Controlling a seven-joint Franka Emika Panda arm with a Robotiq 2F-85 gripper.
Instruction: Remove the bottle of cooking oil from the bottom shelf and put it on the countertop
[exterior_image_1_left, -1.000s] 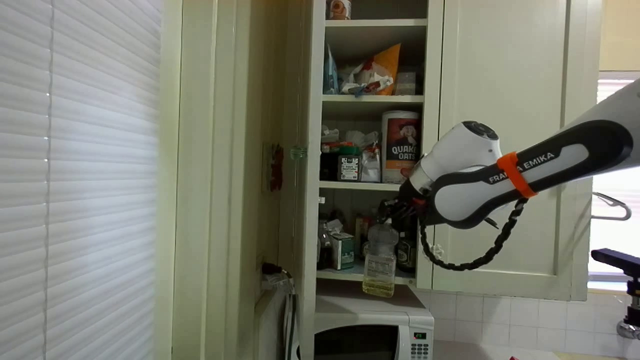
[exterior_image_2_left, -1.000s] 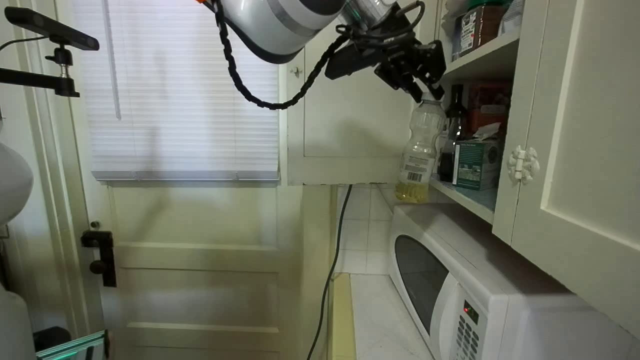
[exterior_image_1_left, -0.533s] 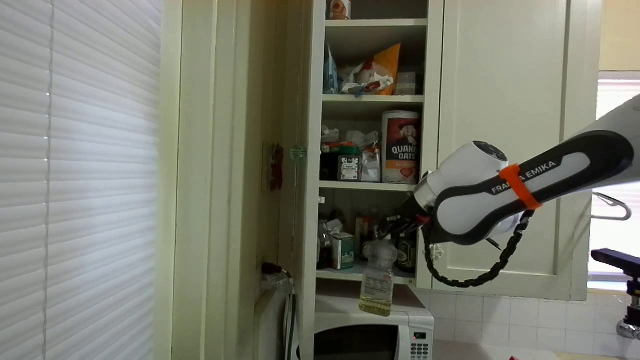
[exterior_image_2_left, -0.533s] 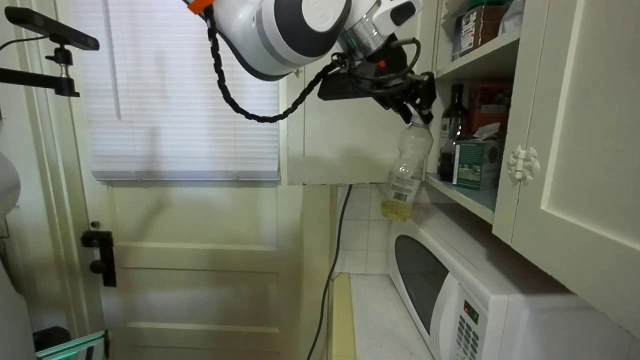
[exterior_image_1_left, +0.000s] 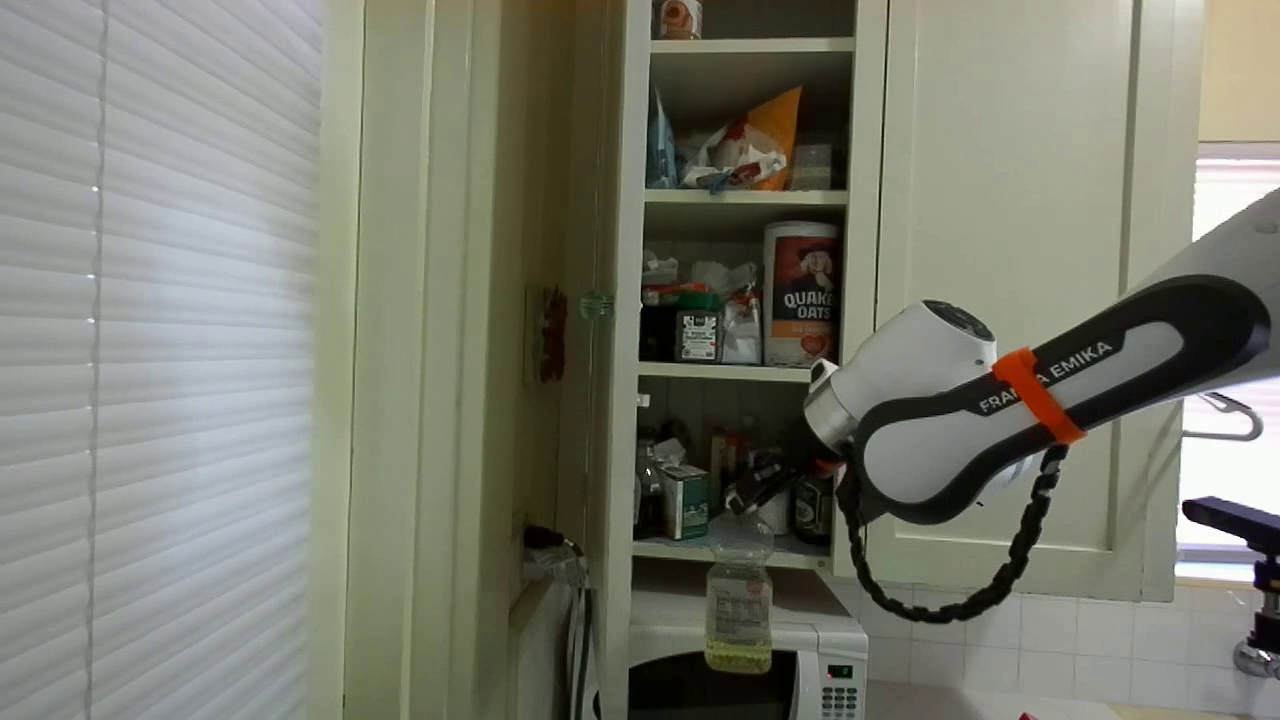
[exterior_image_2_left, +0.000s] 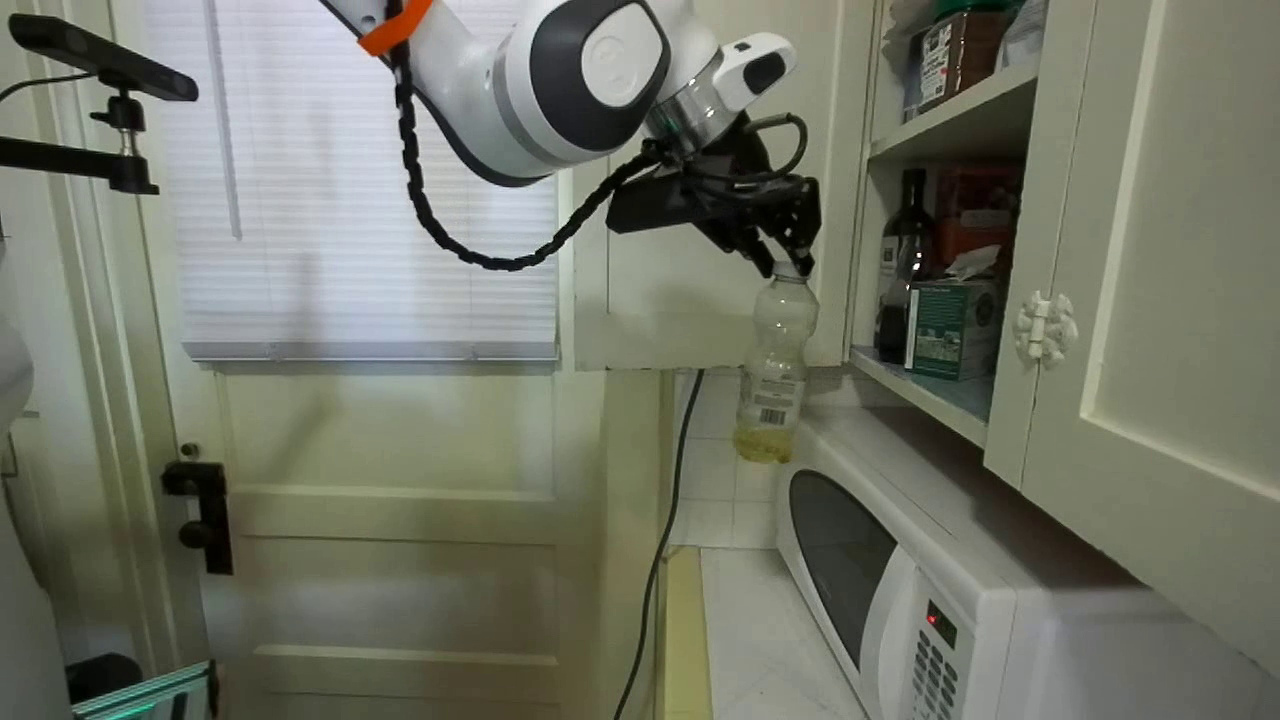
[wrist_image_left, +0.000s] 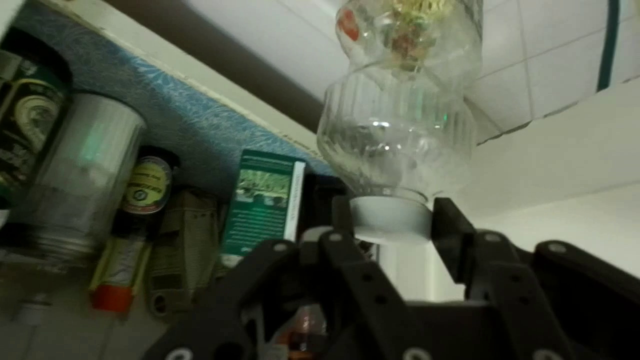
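Plastic, clear and waisted, the bottle of cooking oil (exterior_image_2_left: 777, 365) hangs nearly upright directly below the pincer (exterior_image_2_left: 785, 266), whose two fingers (wrist_image_left: 452, 240), parted by the width of the white cap (wrist_image_left: 391, 216), hold it from either side. Beside the pincer and lower, the front edge of the bottom shelf (exterior_image_2_left: 925, 399) stands apart from the bottle in an exterior view. Lower still lie the microwave (exterior_image_2_left: 960, 570), its clearance from the bottle's base not determinable, and, well below the pincer, the countertop (exterior_image_2_left: 765, 640). Behind that edge, beside the pincer, stand a dark bottle (exterior_image_2_left: 905, 270), a green carton (exterior_image_2_left: 950, 335) and a pale cylindrical jar (wrist_image_left: 90, 160); the cupboard door (exterior_image_2_left: 690, 300) forms a wall beyond the pincer. Pale yellow oil occupies only the bottle's lower part; its shoulder is ribbed, the shelf liner (wrist_image_left: 200, 115) blue and patterned.
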